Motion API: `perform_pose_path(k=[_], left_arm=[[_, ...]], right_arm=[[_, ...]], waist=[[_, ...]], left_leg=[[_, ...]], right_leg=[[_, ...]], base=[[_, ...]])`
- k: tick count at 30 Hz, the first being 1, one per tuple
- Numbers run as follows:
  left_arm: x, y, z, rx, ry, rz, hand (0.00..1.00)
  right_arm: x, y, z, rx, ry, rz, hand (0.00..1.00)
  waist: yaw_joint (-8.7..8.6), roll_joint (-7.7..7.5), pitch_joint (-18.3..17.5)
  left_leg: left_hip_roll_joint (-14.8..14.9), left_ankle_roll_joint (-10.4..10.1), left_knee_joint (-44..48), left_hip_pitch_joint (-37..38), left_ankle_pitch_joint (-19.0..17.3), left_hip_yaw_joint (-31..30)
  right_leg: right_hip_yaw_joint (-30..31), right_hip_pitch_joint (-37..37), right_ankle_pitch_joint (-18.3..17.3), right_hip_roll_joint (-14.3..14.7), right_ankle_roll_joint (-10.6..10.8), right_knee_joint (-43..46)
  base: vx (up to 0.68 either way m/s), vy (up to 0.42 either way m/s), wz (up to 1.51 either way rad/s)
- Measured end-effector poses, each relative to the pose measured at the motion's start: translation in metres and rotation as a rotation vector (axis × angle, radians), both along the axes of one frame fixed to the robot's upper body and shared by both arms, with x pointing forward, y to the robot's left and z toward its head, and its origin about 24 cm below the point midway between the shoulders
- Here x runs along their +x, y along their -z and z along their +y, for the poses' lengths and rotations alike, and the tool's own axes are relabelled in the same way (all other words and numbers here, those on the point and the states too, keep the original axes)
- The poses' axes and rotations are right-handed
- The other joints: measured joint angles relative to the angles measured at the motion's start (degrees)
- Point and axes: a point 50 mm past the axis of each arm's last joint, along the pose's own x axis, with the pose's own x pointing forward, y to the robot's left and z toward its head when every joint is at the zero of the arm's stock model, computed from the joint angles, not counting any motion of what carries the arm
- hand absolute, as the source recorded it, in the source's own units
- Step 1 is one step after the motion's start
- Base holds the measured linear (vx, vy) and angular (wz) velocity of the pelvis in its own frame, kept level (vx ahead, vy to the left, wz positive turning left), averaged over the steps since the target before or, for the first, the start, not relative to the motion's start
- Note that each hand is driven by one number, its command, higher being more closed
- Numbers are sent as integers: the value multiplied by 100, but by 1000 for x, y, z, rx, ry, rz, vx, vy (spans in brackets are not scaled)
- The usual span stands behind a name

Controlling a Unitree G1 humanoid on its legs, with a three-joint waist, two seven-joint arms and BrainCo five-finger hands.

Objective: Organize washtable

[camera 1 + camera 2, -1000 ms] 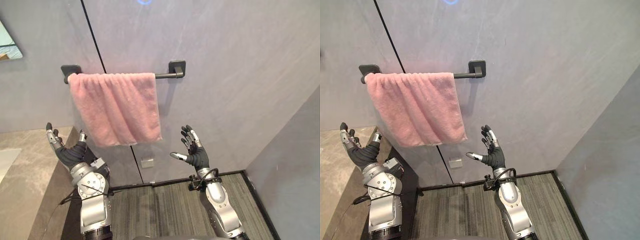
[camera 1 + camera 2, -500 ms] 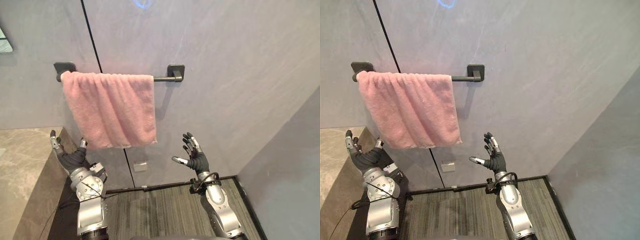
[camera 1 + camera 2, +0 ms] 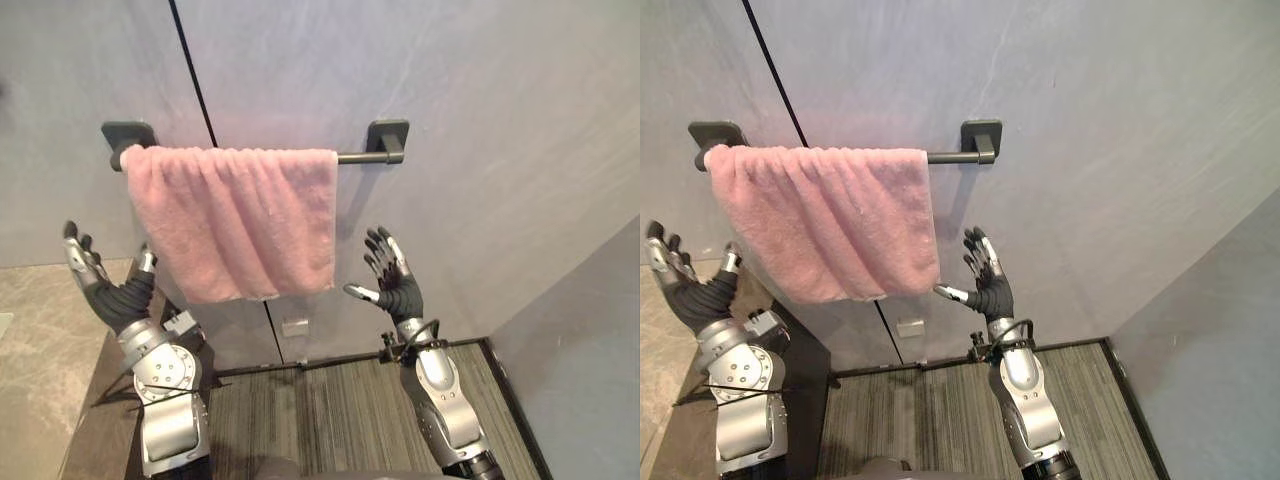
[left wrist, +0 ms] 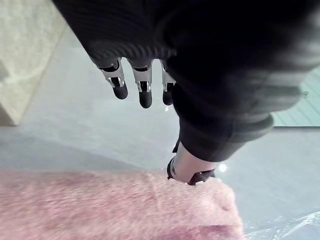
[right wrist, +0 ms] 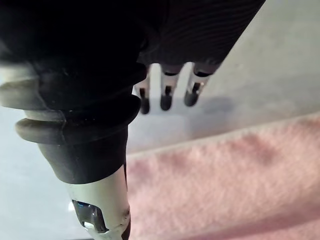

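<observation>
Both robot arms are raised from the elbows toward a grey wall (image 3: 480, 120), one on each side of a pink towel (image 3: 240, 220). The towel hangs folded over a dark wall-mounted towel bar (image 3: 358, 158), bunched toward the bar's left end. The right end of the bar is bare.

The left hand (image 3: 108, 292) is held up palm inward just beside the towel's lower left edge, above a beige stone counter (image 3: 40, 340). Its fingers (image 3: 78, 255) are straight and spread and it holds nothing. Its thumb tip lies very close to the towel's edge — possibly brushing it, though contact is hard to judge.

The right hand (image 3: 398, 290) is upright by the towel's lower right corner, over a striped grey floor (image 3: 320, 410). Its fingers (image 3: 392, 262) are fanned apart and it grips nothing. Its thumb reaches toward the corner — just short of it or barely touching.
</observation>
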Motion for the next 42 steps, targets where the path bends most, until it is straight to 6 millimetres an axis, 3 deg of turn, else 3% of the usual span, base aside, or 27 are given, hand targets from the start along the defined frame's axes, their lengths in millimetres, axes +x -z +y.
perform_pose_path(k=[4,11,17,23,28,35,42], left_arm=[[3,-15,-3,18,15,-71,0],[9,-17,-15,-7,138,-85,0],[19,-27,-25,-54,227,-149,0],[35,-51,-28,-43,219,-247,0],[36,-59,-24,-58,177,-290,0],[32,-57,-14,-88,109,-301,0],[28,-52,-4,-112,83,-290,0]], right_arm=[[5,-22,20,21,-79,-87,0],[11,-36,26,66,-87,-121,0],[30,-83,39,138,-138,-251,0],[39,-113,44,189,-191,-322,0],[44,-130,45,181,-200,-374,0],[48,-128,41,241,-195,-345,0],[40,-85,40,251,-223,-204,0]], waist=[[17,35,106],[65,140,235],[299,229,340],[331,195,525],[321,138,584],[419,133,588],[430,18,688]], left_leg=[[31,38,199,-530,-25,143],[82,-15,135,-772,64,165],[95,-115,-2,-892,273,125],[106,-167,-205,-1174,516,37],[103,-216,-520,-1254,754,-42],[110,-239,-665,-1254,822,-96],[113,-239,-690,-1254,821,-121]], right_leg=[[58,-476,37,-12,30,-22],[27,-781,41,29,37,41],[-91,-1038,-4,47,-22,245],[-186,-1469,-57,78,-95,512],[-252,-1647,-71,96,-121,530],[-307,-1680,-82,111,-139,534],[-361,-1674,-82,109,-139,533]], base=[[-117,37,-20],[-32,-7,-1],[23,-25,6],[-44,-32,9],[-53,-47,10],[7,-27,5],[12,-4,2]])
